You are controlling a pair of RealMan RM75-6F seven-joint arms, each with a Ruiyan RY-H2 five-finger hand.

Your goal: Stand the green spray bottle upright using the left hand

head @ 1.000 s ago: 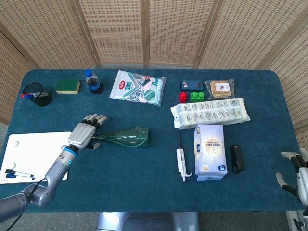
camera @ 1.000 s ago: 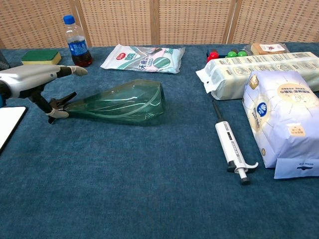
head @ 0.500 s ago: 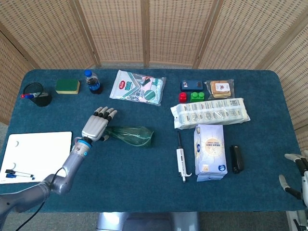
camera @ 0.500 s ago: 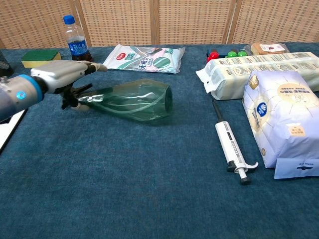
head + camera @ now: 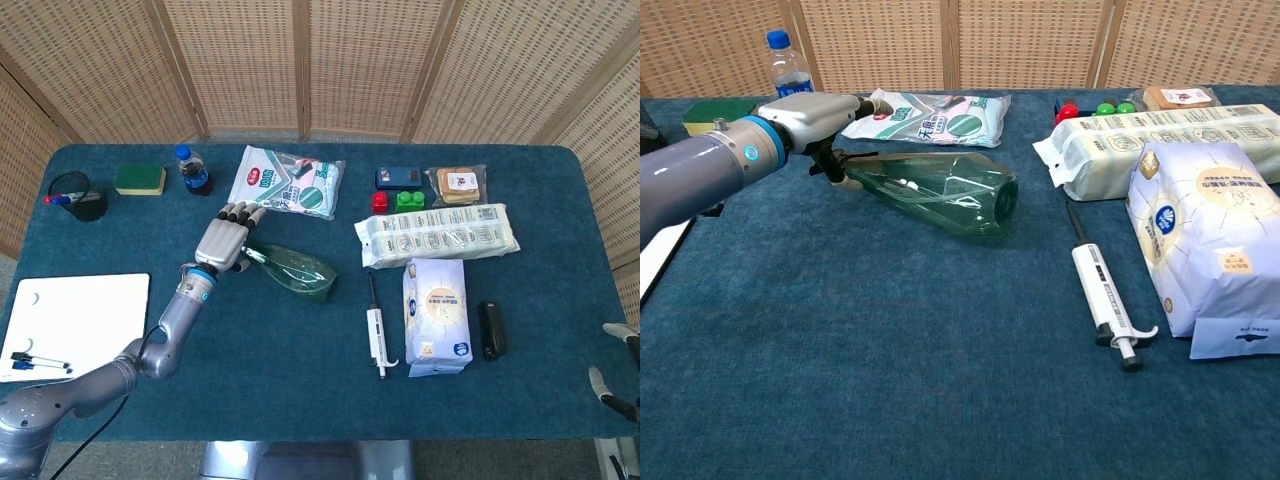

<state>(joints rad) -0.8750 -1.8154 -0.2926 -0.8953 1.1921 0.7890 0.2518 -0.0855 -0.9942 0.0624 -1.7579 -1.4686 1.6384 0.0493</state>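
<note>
left hand (image 5: 222,243) grips green spray bottle (image 5: 940,190) | nozzle hidden | right hand (image 5: 618,365) cropped, state unclear

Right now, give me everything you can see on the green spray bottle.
The green spray bottle is clear green-tinted plastic, cone-shaped, widening to a flat base. It is not upright: it lies on its side on the blue table, base end toward the robot's right, neck end not raised. The left hand grips it at the dark nozzle end. It sits mid-table, apart from the printed bag behind it.
</note>
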